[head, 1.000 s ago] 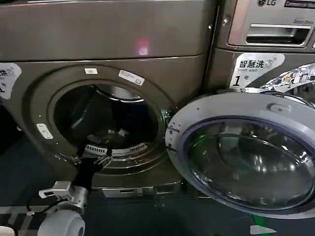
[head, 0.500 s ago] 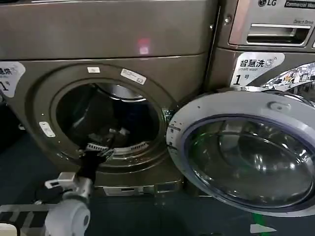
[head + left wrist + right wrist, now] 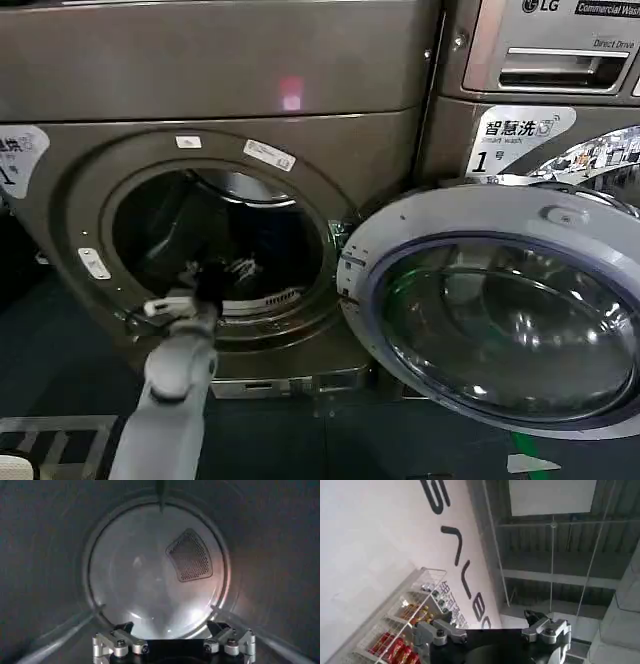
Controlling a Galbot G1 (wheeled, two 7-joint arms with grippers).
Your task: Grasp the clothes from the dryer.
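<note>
Head view: left claw (image 3: 212, 272) inside dryer (image 3: 200, 120) drum.

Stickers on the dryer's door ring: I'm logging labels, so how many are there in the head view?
3: one small sticker at the top of the ring, one tilted sticker to its right, one at the ring's lower left. The left arm may hide others.

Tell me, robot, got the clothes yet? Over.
Left gripper open, inside the dryer drum, holding nothing. Clothes low in the drum. Door open. Right gripper open, parked away.
</note>
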